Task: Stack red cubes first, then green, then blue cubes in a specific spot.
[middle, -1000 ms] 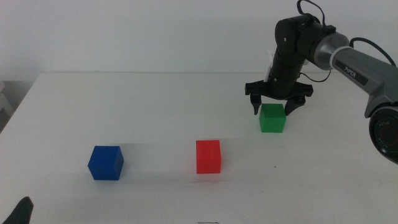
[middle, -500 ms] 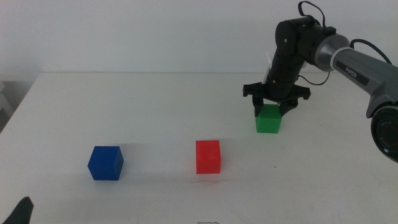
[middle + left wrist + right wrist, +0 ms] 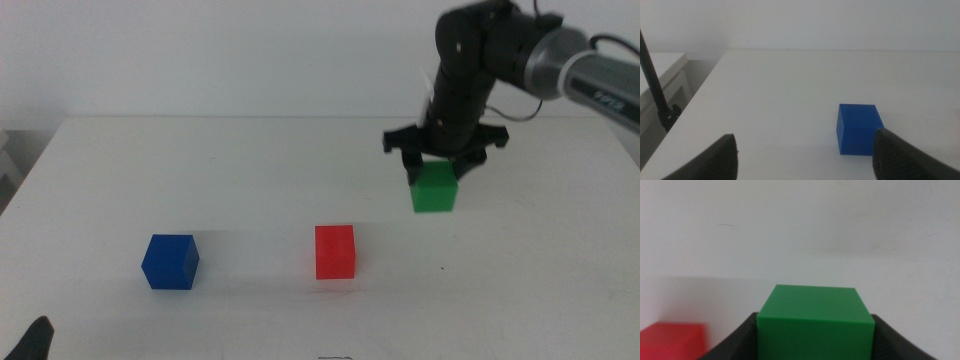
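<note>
The left gripper (image 3: 35, 338) waits at the table's near left corner, its 2 dark jaws spread wide and empty. The small matte dark blue cube (image 3: 170, 262) sits on the white tabletop (image 3: 250, 170) at the left, the small matte bright red cube (image 3: 335, 251) near the middle. Right of it, the right gripper (image 3: 437, 168) clamps the small matte green cube (image 3: 435, 188) between its jaws, apparently lifted just off the surface.
</note>
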Action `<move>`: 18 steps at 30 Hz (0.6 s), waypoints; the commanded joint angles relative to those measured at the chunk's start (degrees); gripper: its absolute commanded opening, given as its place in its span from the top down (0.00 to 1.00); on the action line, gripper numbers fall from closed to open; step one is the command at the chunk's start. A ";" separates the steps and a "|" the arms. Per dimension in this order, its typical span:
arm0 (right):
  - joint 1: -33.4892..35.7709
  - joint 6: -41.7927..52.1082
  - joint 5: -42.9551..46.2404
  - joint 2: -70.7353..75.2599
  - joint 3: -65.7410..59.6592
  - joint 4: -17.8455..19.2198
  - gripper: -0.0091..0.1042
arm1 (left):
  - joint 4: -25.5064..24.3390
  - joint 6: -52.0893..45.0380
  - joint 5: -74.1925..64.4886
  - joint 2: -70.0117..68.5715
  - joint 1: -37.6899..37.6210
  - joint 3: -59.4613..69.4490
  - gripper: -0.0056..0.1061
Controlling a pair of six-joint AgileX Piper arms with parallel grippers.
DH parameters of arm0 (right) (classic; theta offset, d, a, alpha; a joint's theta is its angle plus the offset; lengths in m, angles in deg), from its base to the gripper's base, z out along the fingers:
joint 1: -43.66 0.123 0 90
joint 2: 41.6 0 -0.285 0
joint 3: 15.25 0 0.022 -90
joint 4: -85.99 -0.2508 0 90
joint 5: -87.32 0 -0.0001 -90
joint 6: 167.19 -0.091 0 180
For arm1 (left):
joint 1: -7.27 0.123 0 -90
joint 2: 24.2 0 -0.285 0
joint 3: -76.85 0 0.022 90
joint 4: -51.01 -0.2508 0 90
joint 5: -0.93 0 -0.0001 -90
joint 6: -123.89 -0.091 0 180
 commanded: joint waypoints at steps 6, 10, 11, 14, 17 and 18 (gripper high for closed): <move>9.07 -7.97 -4.16 10.56 1.06 2.93 0.93 | 0.45 0.44 4.55 -0.96 -0.12 -0.18 0.15; 13.27 -13.23 -3.55 10.00 1.18 2.66 0.93 | 0.45 0.44 4.55 -0.96 -0.12 -0.18 0.15; 14.21 -14.22 -3.42 9.78 1.29 2.91 0.93 | 0.45 0.44 4.55 -0.96 -0.12 -0.18 0.15; 16.36 -16.55 -3.65 8.73 1.47 4.28 0.93 | 0.45 0.44 4.55 -0.96 -0.12 -0.18 0.15; 17.29 -18.30 -3.93 7.93 1.47 4.94 0.93 | 0.45 0.44 4.55 -0.96 -0.12 -0.18 0.15; 17.79 -18.86 -3.78 7.75 1.47 5.20 0.93 | 0.45 0.44 4.55 -0.96 -0.12 -0.18 0.15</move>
